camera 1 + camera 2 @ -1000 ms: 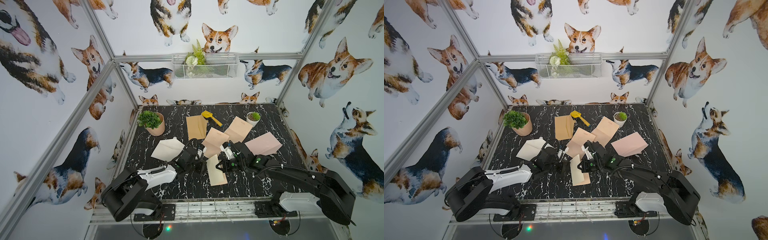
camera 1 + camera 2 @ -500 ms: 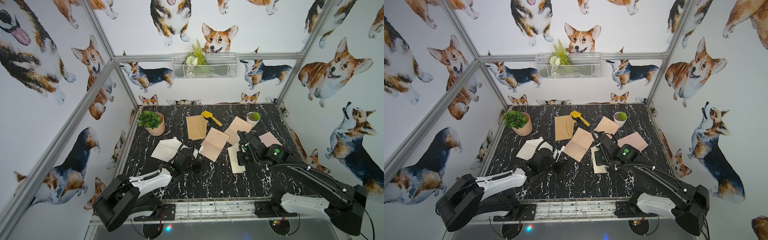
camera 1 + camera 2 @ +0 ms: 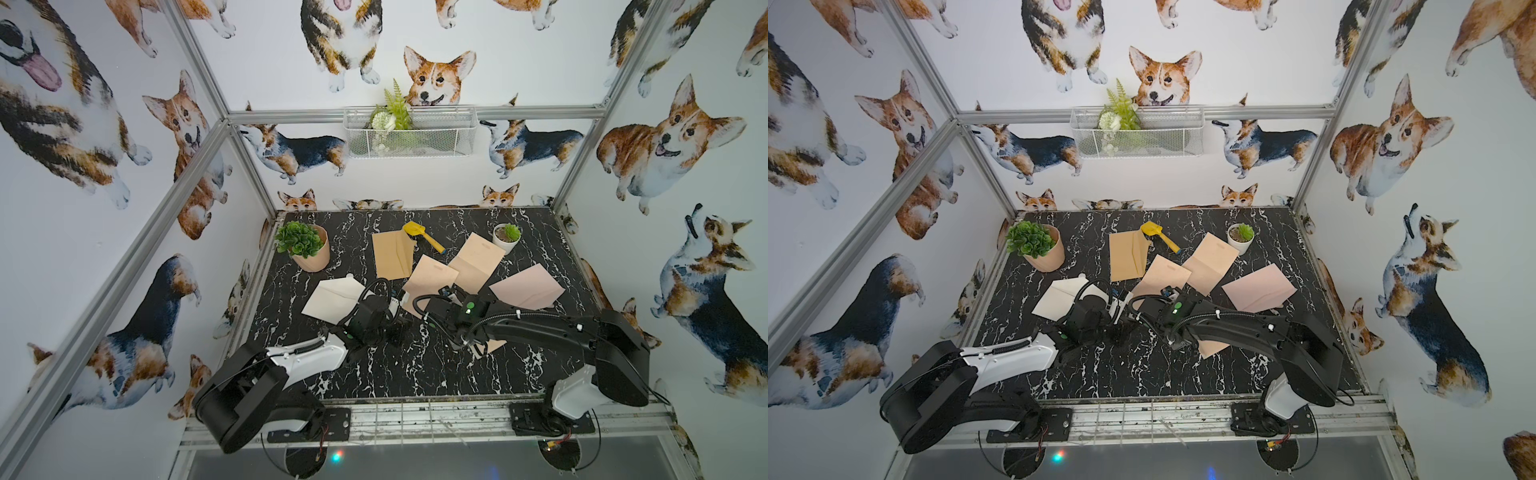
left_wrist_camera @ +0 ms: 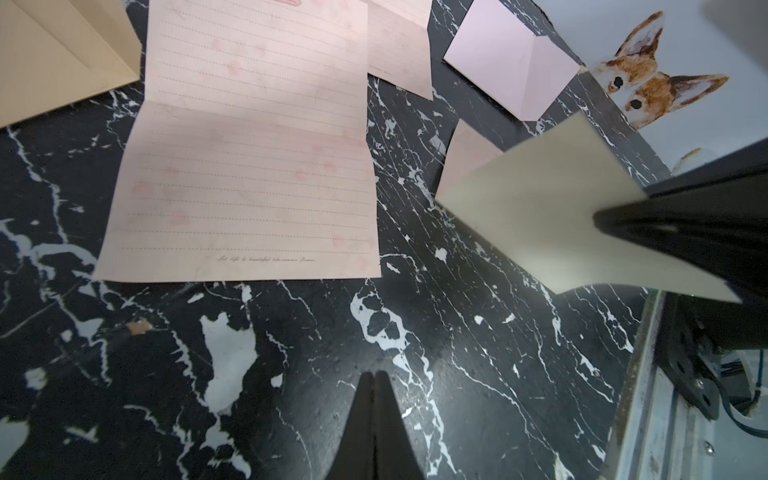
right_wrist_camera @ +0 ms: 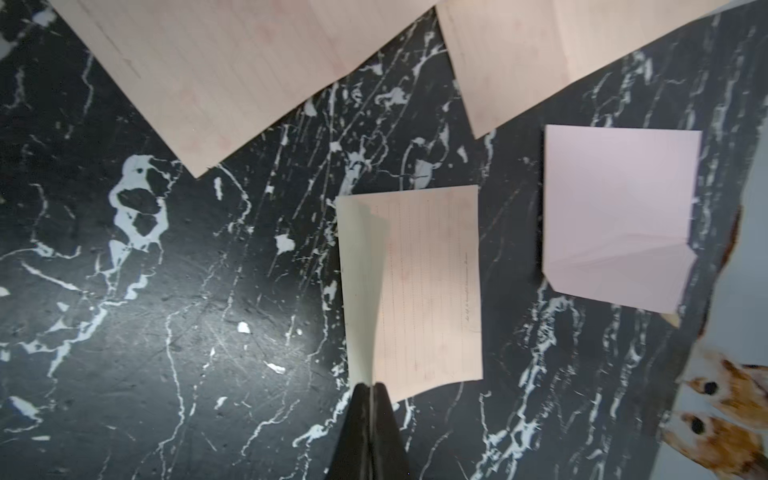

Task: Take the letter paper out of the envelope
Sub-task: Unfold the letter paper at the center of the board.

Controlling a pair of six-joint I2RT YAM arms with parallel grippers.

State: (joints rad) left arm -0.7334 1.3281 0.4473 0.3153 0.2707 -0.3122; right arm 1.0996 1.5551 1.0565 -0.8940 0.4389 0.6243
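The right gripper (image 5: 372, 388) has its fingers pressed together on the edge of the folded letter paper, whose cream-backed half it holds up off the black marble table (image 5: 166, 332). The letter paper (image 5: 432, 291), a folded pink lined sheet, is out of the envelope. In both top views only a peach corner of the letter paper shows from under the right arm, lower right of the frame's centre. The left gripper (image 4: 374, 376) hangs over bare table just below the frame's centre in the top views, left of the right gripper, with its fingers closed tight against each other and nothing between them. A pink envelope (image 3: 525, 286) lies right of centre, near the letter paper, with a strip of table between them. An unfolded lined sheet (image 4: 249, 166) lies flat just below the frame's centre in the top views, beyond the left gripper.
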